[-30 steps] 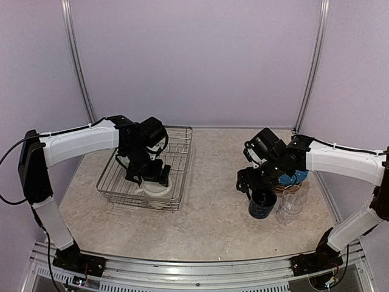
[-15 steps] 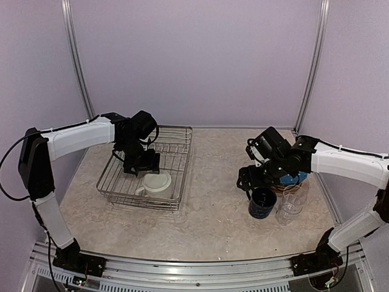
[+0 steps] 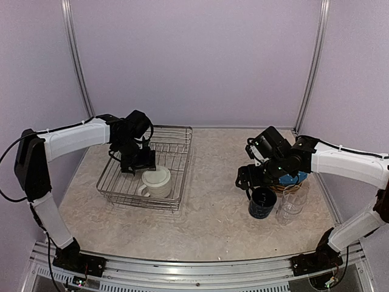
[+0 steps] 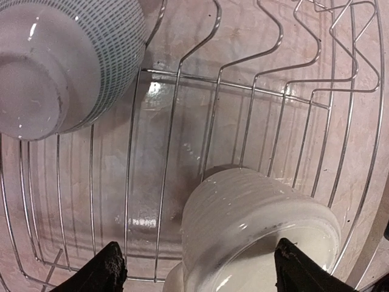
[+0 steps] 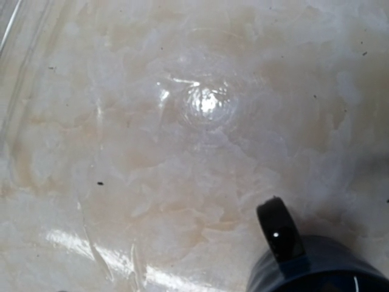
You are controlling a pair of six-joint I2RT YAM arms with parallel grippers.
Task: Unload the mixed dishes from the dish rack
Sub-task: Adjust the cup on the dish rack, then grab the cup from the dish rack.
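- The navy mug (image 3: 262, 204) is standing on the surface (image 3: 213, 213), just under the right hand (image 3: 248, 180) and a little nearer than it. In the right wrist view only its handle and a part of its rim are showing, at the lower edge.
- The clear drinking glasses (image 3: 290, 208) are standing just beside the navy mug, on the outer side of the right hand.
- The right hand is hanging over the surface with its fingers spread, and nothing is sitting between them.
- Just behind this hand, a blue dish (image 3: 296, 178) is resting on something yellow-orange. The arm is hiding most of it, so I cannot tell how many pieces are lying there.
- Well apart, on the other side of the surface, the dish rack (image 3: 176, 146) is standing under the left hand (image 3: 137, 163).
- The cream mug (image 3: 157, 181) is sitting in the near part of the rack, just below the left hand. It is upturned.
- The left hand is pointing down into the rack with its fingertips (image 4: 108, 271) spread wide. The mug is lying under one fingertip and clearly apart from the other. It is not pinching anything.
- Beyond the fingertips, a bowl (image 4: 55, 61) with a dotted side is lying in the rack, showing its pale base to the left wrist camera.
- The upright prongs of the rack are standing further still.
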